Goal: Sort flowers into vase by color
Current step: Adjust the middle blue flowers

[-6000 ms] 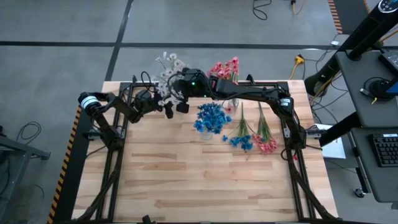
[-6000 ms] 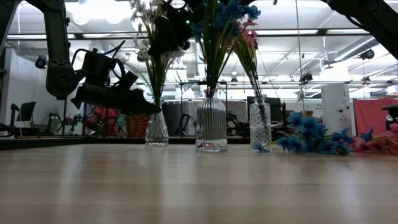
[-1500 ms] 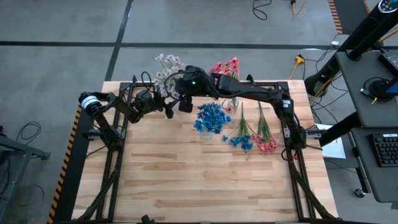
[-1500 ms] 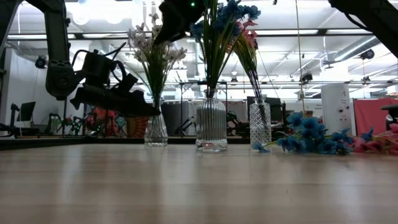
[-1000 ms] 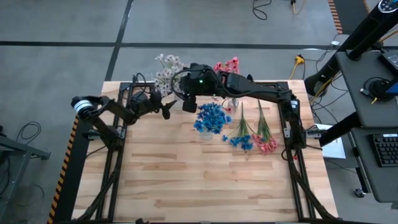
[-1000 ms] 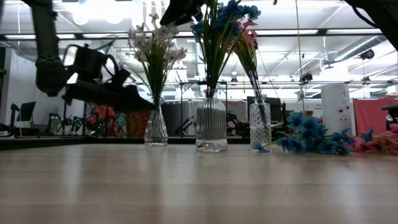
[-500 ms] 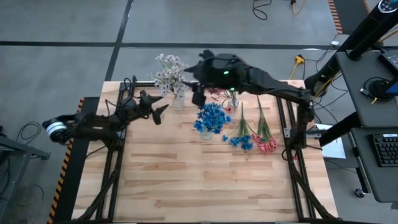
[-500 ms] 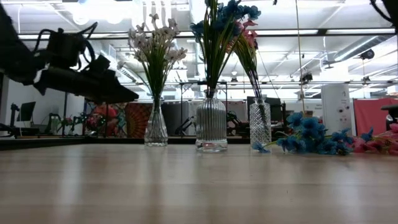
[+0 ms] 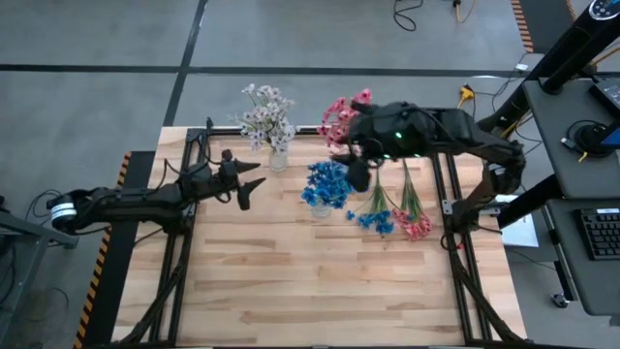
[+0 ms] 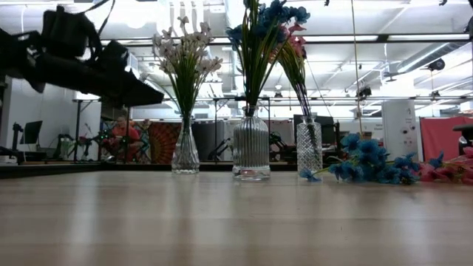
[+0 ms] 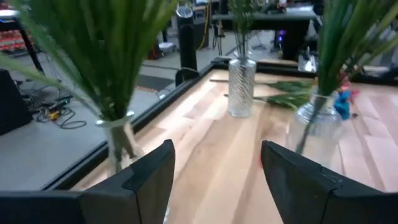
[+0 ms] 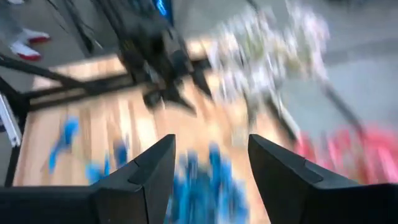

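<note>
Along the bench's (image 9: 291,281) far edge, three vases hold white flowers (image 9: 265,118), blue flowers (image 9: 328,182) and pink flowers (image 9: 339,112); more sprays (image 9: 395,215) lie at right. Left gripper (image 9: 247,180) hovers left of the vases and right gripper (image 9: 356,175) above the blue ones, both with jaws released, empty.

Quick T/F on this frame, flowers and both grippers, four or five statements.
1. White flowers stand in a vase. True.
2. Every flower is already in a vase. False: a blue spray and a pink spray lie on the table.
3. The left gripper holds a stem. False: it is open and empty.
4. The right gripper is open with nothing between its fingers. True.
5. Three vases show in the low view. True: the white vase, a ribbed vase and a third vase.
</note>
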You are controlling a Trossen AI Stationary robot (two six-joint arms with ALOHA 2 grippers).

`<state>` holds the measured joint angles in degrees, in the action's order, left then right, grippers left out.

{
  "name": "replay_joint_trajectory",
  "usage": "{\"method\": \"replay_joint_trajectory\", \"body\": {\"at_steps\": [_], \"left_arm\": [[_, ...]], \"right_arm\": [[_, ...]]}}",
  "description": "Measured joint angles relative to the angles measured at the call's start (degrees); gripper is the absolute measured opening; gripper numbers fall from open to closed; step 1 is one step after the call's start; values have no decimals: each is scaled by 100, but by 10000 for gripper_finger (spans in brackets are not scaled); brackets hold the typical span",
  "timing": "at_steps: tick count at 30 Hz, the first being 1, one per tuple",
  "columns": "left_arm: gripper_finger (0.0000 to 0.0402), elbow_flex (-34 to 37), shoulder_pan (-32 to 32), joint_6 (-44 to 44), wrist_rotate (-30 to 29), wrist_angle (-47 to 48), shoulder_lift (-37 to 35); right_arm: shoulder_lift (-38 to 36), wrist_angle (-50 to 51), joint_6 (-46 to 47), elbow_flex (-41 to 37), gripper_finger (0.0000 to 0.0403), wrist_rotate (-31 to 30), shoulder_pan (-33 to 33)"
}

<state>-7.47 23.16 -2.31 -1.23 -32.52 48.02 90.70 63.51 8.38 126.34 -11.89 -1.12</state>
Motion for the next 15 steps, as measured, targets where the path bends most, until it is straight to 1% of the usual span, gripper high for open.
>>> {"method": "replay_joint_trajectory", "body": {"at_steps": [3,7,8,10,12,14,15], "left_arm": [[214,-315,-424,-30,-383,899,-275],[209,-878,-964,130,-432,2417,-535],[209,-1001,-1102,269,-433,2800,-576],[208,-1192,-1370,612,-435,3448,-614],[208,-1345,-1641,986,-443,3882,-618],[207,-1459,-1905,1297,-444,4181,-602],[207,-1520,-2035,1394,-448,4278,-585]], "right_arm": [[-170,1163,944,0,194,-288,167],[-215,2663,2194,-36,194,-604,487],[-219,2677,2411,-129,194,-662,585],[-366,2491,2546,-487,194,-633,805],[-405,2371,2744,-757,194,-617,997],[-454,2673,3132,-1017,194,-675,1084],[-474,2670,3302,-1195,194,-778,1144]]}}
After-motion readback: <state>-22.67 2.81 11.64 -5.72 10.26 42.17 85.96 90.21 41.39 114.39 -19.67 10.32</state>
